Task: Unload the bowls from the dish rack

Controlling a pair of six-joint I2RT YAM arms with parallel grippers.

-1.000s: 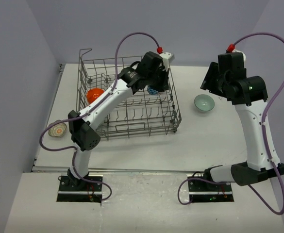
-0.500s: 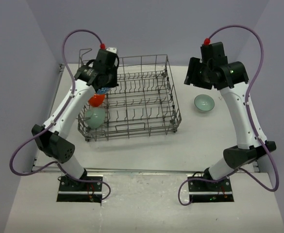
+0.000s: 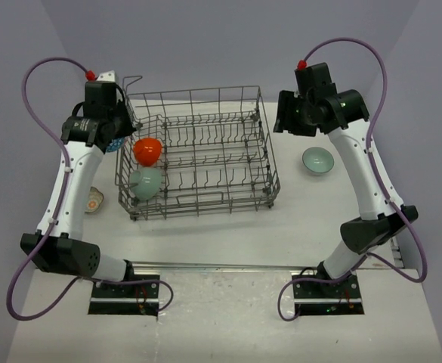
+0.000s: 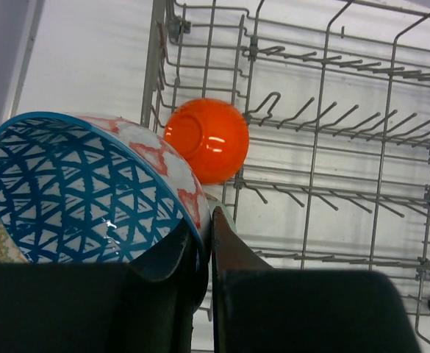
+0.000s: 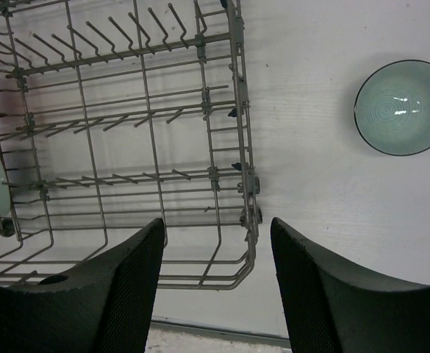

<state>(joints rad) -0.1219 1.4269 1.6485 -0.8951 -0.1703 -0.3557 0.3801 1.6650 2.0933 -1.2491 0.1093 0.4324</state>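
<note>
While left fingers [image 4: 233,254] pinch rim of blue bowl [image 4: 75,191], right fingers [image 5: 119,287] stand spread wide, holding nothing, touching nothing, above right end of dish rack [image 3: 205,203]. Left pair almost pressed together, one finger inside the bowl, the other outside; bowl tilted, just outside rack's left end. Inside rack at left end: orange bowl [image 3: 147,150] and mint bowl [image 3: 146,183], side by side. Second mint bowl [image 3: 318,159] upright on worktop [image 3: 205,234], right of rack, apart. Whitish red-patterned bowl [image 3: 94,201] on worktop left of rack, partly behind left arm.
</note>
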